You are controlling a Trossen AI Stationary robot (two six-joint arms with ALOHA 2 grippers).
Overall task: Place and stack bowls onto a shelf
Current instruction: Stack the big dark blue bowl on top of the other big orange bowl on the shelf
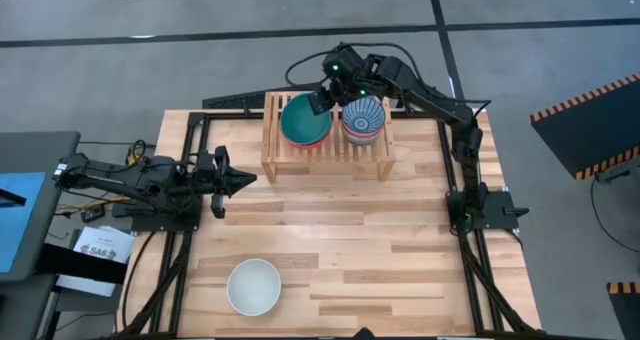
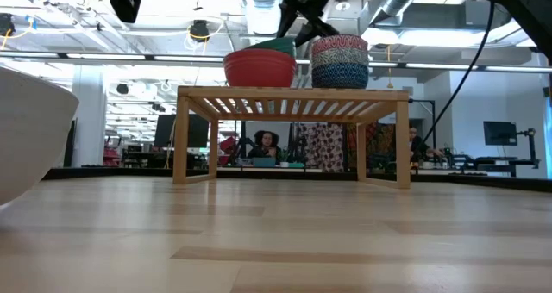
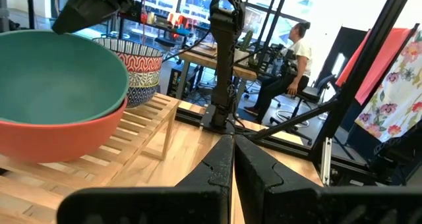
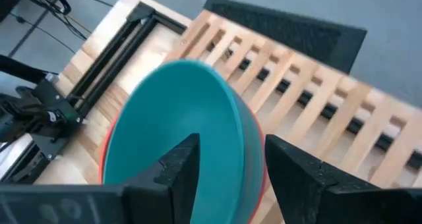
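We see the plank table (image 1: 340, 240) carrying the shelf (image 1: 326, 152) at upper centre and a white bowl (image 1: 253, 286) at lower left. On the shelf: red bowl (image 2: 259, 69) left, patterned stack (image 1: 363, 119) right.

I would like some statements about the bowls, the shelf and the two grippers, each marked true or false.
1. The teal bowl sits inside the red bowl on the shelf. True.
2. The white bowl is on the shelf. False: it stands on the table, near the front edge, far from the shelf.
3. The right gripper is open, its fingers either side of the teal bowl's rim. True.
4. The left gripper holds a bowl. False: it is shut and empty, over the table's left side.
5. The shelf carries two stacks, side by side. True: the blue-and-white striped bowl tops the second one.
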